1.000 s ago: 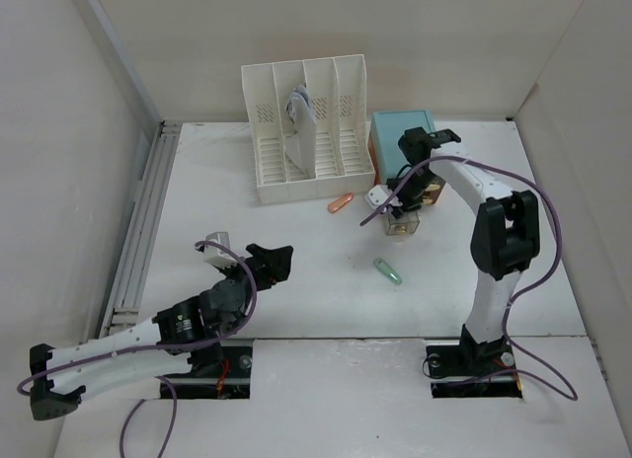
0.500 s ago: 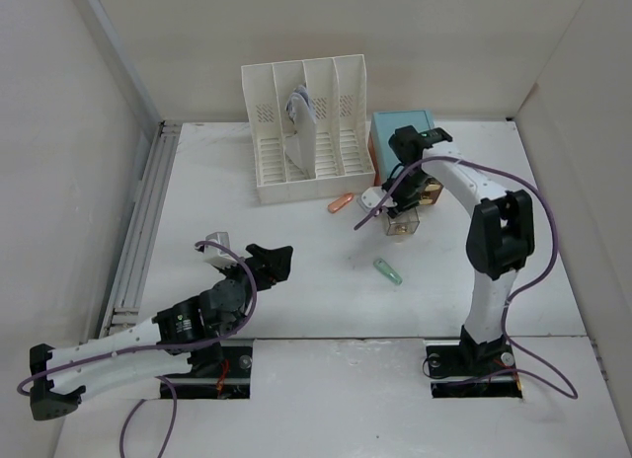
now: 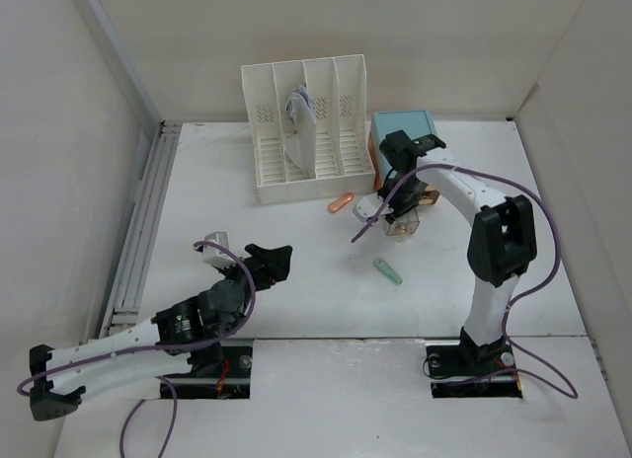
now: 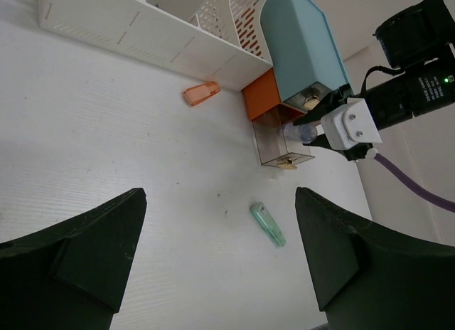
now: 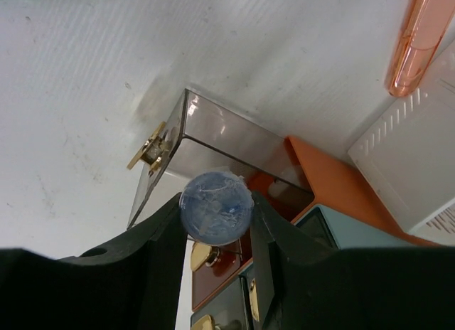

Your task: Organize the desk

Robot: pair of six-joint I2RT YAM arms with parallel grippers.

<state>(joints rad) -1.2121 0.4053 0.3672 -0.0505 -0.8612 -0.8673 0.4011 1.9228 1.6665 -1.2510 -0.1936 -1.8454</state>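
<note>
The desk [image 3: 296,295] fills the middle of the frame, beneath both arms. Left gripper [image 3: 273,263] — lower left — hangs spread wide; right gripper [image 3: 387,205] — upper right — clamps a blue-tipped cylinder [image 5: 215,208] above the clear drawer [image 5: 220,141].

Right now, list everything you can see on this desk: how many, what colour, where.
desk: one, white, under everything
grey rails: one set, grey, desk's left edge
file rack: one, white, far middle
pale object: one, whitish, in a rack slot
drawer box: one, teal-topped, right of rack
clear drawer: one, smoky, before the box
orange piece: one, orange, by rack's front
green piece: one, pale green, mid-desk
round object: one, bluish, in right tool, at clear drawer
left tool: one, black, open, over bare desk
right tool: one, black, shut on round object
</note>
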